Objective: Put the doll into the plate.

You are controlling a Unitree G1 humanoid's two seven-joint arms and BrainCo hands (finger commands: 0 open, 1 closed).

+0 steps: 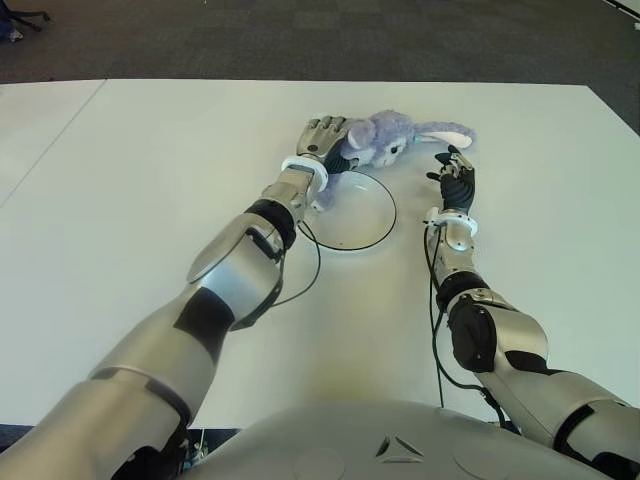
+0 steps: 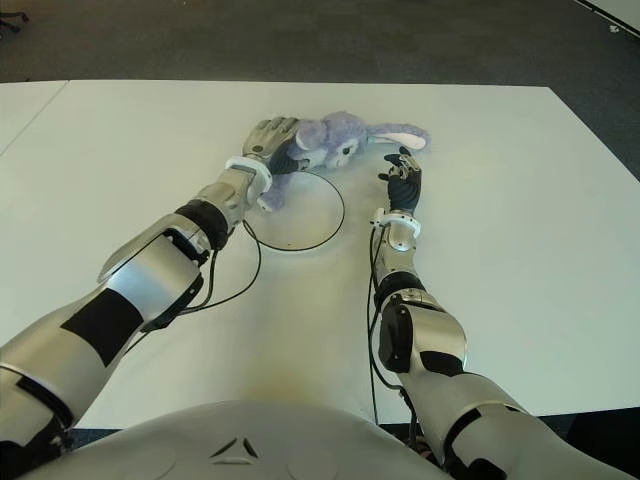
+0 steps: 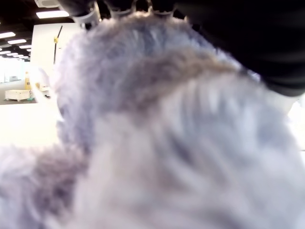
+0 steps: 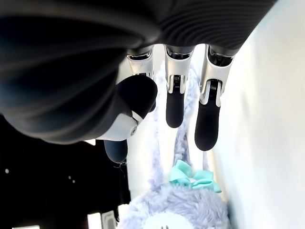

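Observation:
A purple plush bunny doll point(image 1: 388, 138) with a white-lined ear and a teal bow lies on the white table, just beyond the far rim of the plate point(image 1: 362, 218). The plate is white and flat with a thin dark rim. My left hand point(image 1: 330, 135) reaches over the plate's far left rim, its fingers open on the doll's body. Purple fur point(image 3: 157, 133) fills the left wrist view. My right hand point(image 1: 452, 165) stands open to the right of the plate, close beside the doll's head and ear, holding nothing. Its wrist view shows straight fingers point(image 4: 174, 102) above the doll's bow point(image 4: 193, 177).
The white table point(image 1: 150, 180) stretches wide to both sides. A black cable point(image 1: 312, 262) loops from my left forearm across the plate's near left rim. Dark carpet point(image 1: 300, 40) lies beyond the table's far edge.

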